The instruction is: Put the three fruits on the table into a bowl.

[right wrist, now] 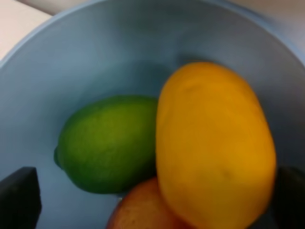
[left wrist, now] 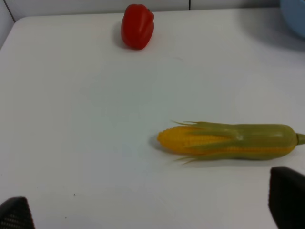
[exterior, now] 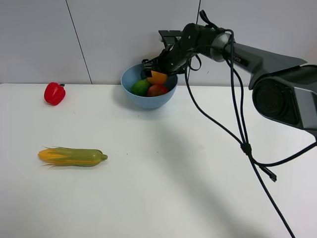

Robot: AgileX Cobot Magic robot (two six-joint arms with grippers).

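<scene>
The light blue bowl (exterior: 148,96) stands at the back of the white table (exterior: 163,168). In it lie the green lime-like fruit (exterior: 140,88), the red pomegranate (exterior: 157,90) and the orange-yellow mango (exterior: 158,77), which rests on top of the other two. My right gripper (exterior: 153,68) hangs just over the bowl with its jaws spread wide. In the right wrist view the mango (right wrist: 214,148) sits between the spread fingers above the lime (right wrist: 109,143) and the pomegranate (right wrist: 140,210), inside the bowl (right wrist: 95,52). My left gripper (left wrist: 152,212) is open and empty above the table.
A small red bell pepper (exterior: 54,93) stands at the back left and a yellow-green corn cob (exterior: 73,156) lies at the left. Both show in the left wrist view: the pepper (left wrist: 137,26) and the corn cob (left wrist: 228,141). The right arm's black cable (exterior: 242,144) hangs over the table.
</scene>
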